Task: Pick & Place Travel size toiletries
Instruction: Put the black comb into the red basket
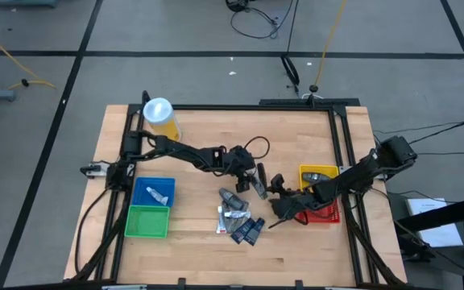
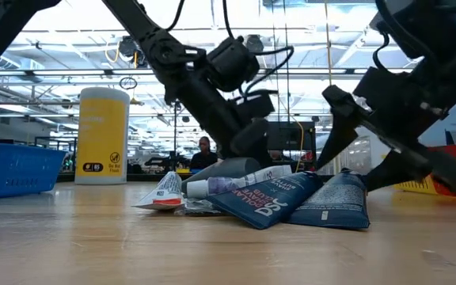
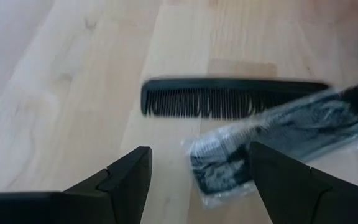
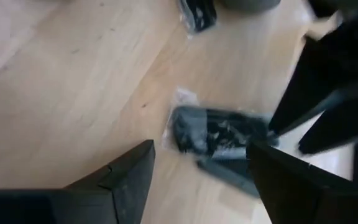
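A pile of travel size toiletries [image 1: 237,216] lies on the wooden table near its middle: dark blue packets [image 2: 291,202], a white tube [image 2: 236,184] and a sachet [image 2: 163,192]. Just beyond the pile, my left gripper [image 3: 201,180] stands open over a bare black comb [image 3: 229,98] and a comb in clear wrap [image 3: 278,143], both flat on the table. My right gripper [image 4: 197,180] is open too, slanting down at a wrapped dark item [image 4: 219,134] on the wood. In the high view the left gripper [image 1: 256,179] and the right gripper [image 1: 279,208] are close together.
A blue bin [image 1: 153,192] holding a white tube and a green bin [image 1: 147,221] stand at the left. A yellow bin [image 1: 319,176] and a red bin [image 1: 322,211] stand at the right, beside the right arm. A yellow cylinder [image 1: 161,118] stands at the far left.
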You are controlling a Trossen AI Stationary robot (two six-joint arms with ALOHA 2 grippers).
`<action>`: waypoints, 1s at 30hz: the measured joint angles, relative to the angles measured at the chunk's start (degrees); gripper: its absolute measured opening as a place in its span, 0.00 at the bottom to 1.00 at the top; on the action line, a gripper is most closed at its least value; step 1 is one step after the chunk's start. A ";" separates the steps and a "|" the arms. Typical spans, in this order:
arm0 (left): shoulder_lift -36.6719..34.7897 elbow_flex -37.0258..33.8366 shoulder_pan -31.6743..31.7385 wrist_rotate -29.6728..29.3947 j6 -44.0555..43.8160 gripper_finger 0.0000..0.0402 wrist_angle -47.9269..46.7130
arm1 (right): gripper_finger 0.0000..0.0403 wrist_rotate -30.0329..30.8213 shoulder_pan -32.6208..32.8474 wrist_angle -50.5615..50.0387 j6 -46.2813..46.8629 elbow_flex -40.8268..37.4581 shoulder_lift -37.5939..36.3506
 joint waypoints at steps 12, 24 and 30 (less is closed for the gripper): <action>0.94 0.02 -0.06 0.11 -0.22 0.66 0.11 | 0.62 7.56 0.05 12.07 -14.25 0.13 5.25; 0.32 0.02 -0.07 0.54 -0.61 0.66 -0.89 | 0.61 6.72 4.53 13.19 -1.57 -0.04 4.85; -4.12 -0.07 -0.09 -0.05 -2.17 0.66 -4.46 | 0.61 6.45 4.72 11.25 6.82 -0.09 3.65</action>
